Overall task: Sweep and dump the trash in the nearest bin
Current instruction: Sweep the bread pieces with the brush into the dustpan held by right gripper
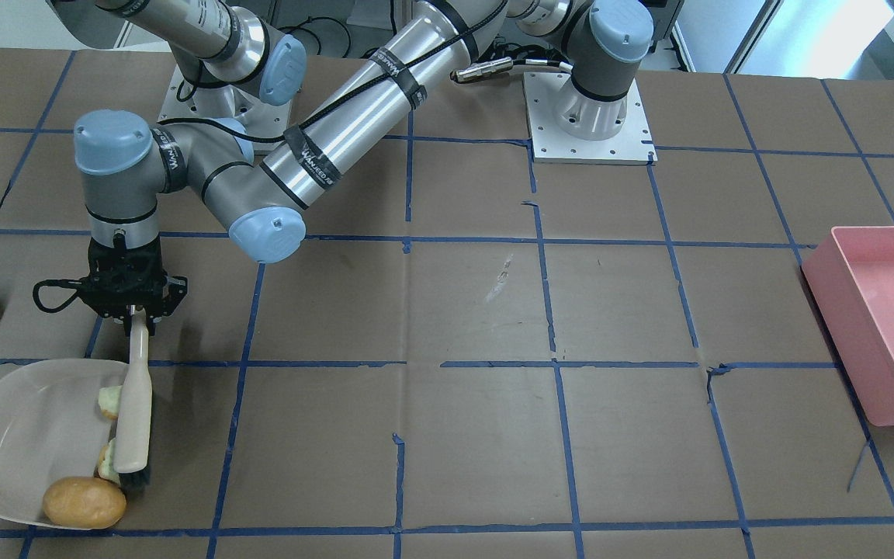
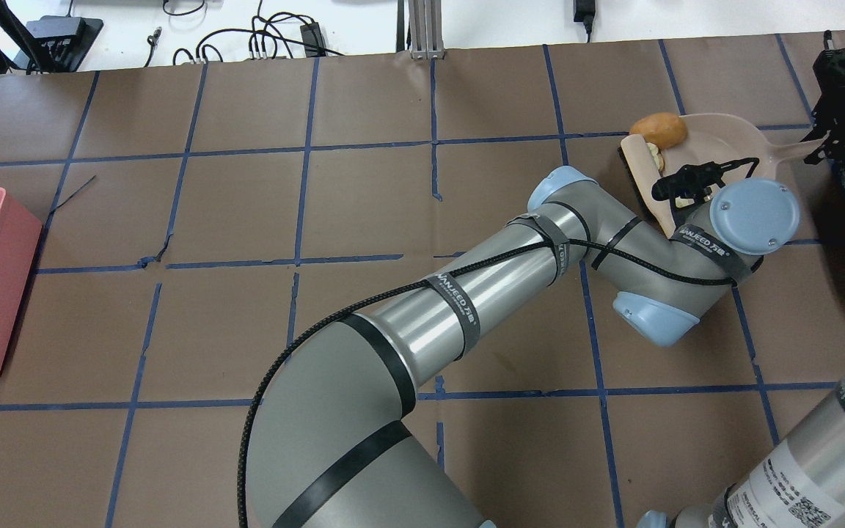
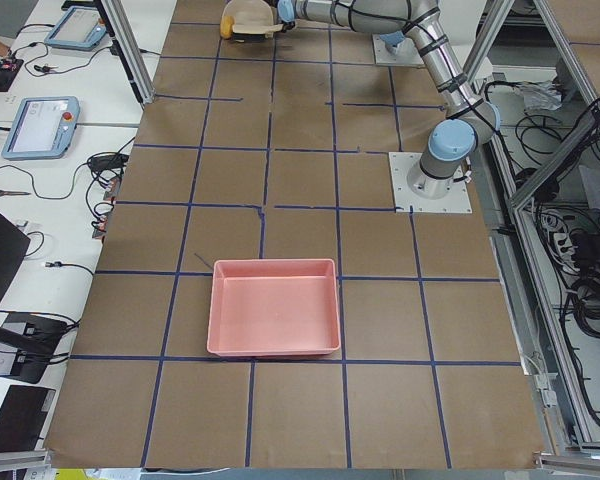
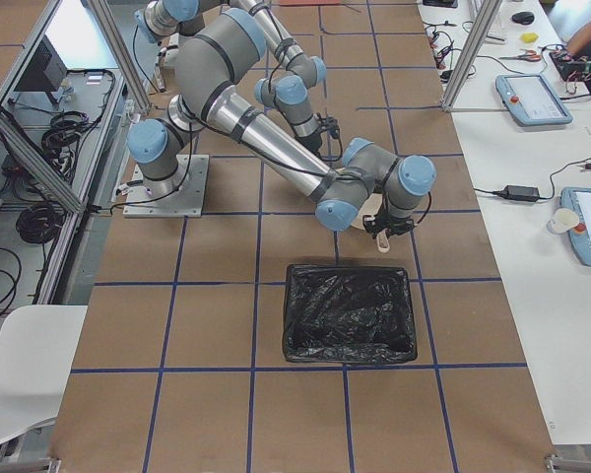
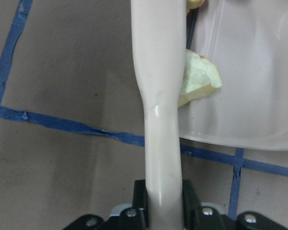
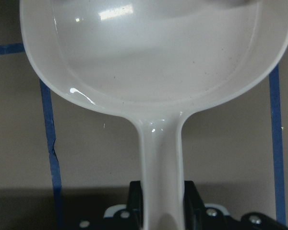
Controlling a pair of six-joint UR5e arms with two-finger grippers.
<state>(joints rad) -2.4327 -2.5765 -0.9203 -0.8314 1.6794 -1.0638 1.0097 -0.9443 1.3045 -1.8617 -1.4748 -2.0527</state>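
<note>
A beige dustpan (image 1: 20, 435) lies flat on the table, its handle gripped by my shut right gripper (image 6: 161, 191). My left gripper (image 1: 136, 314) is shut on the handle of a beige brush (image 1: 135, 411), whose dark bristles (image 1: 135, 483) rest at the pan's mouth. Of the trash, two pale yellow-green chunks (image 1: 110, 401) (image 1: 108, 460) sit just inside the mouth against the brush. The round golden-brown bun (image 1: 84, 502) lies at the corner of the mouth, beside the bristles. The bin (image 4: 350, 313), lined with a black bag, stands close beside the pan.
A large light-pink tub (image 1: 881, 326) sits at the opposite end of the table. The left arm's long silver forearm (image 2: 466, 293) reaches across the table's middle. Both arm bases (image 1: 587, 116) are bolted at the robot's side. Blue tape lines grid the brown surface.
</note>
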